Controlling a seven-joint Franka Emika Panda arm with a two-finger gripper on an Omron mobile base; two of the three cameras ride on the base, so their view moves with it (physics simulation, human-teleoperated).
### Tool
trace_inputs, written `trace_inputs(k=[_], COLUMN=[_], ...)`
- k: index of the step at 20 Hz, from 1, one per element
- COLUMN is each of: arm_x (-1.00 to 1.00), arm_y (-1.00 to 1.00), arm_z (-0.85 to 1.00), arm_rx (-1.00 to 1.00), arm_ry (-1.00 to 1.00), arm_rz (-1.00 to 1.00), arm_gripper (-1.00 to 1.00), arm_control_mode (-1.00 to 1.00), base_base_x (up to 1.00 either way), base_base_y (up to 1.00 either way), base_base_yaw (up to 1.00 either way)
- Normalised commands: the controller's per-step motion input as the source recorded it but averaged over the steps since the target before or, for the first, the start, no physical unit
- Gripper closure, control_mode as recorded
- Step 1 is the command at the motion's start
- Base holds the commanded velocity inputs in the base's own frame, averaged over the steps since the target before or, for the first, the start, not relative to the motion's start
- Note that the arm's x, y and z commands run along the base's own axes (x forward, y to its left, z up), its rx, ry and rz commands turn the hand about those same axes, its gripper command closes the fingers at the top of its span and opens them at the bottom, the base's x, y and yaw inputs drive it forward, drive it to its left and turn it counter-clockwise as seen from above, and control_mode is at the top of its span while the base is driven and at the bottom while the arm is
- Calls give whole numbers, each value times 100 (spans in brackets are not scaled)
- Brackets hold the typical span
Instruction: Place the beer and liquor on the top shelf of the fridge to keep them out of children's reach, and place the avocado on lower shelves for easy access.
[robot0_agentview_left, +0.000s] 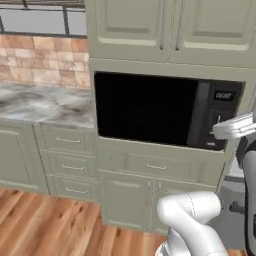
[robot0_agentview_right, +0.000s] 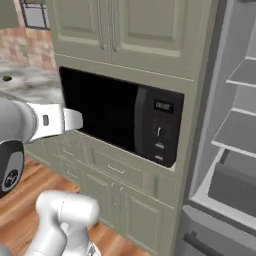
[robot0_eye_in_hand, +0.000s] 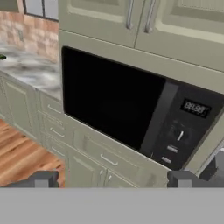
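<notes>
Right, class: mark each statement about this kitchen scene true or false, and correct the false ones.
1. The fridge stands open, its shelves bare. True.
2. The microwave door is open. False: it is shut.
3. The gripper holds a bottle. False: its fingers stand wide apart with nothing between them.
4. The microwave sits built into the cabinets, with drawers below it. True.
5. The floor is tiled white. False: it is wooden planks.
</notes>
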Motion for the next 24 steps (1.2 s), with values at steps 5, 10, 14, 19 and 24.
trace_inputs(k=[5, 10, 14, 19, 24], arm_x=[0, 0, 0, 0, 0], arm_y=[0, 0, 0, 0, 0], arm_z=[0, 0, 0, 0, 0], arm_rx=[0, 0, 0, 0, 0], arm_ry=[0, 0, 0, 0, 0], arm_rz=[0, 0, 0, 0, 0], arm_gripper=[-100, -100, -100, -100, -100], arm_control_mode=[100, 100, 100, 100, 100], base_base_x=[42, 57, 64, 70, 84], base_base_y=[100, 100, 100, 100, 100], base_base_yaw=[34, 10, 0, -6, -10])
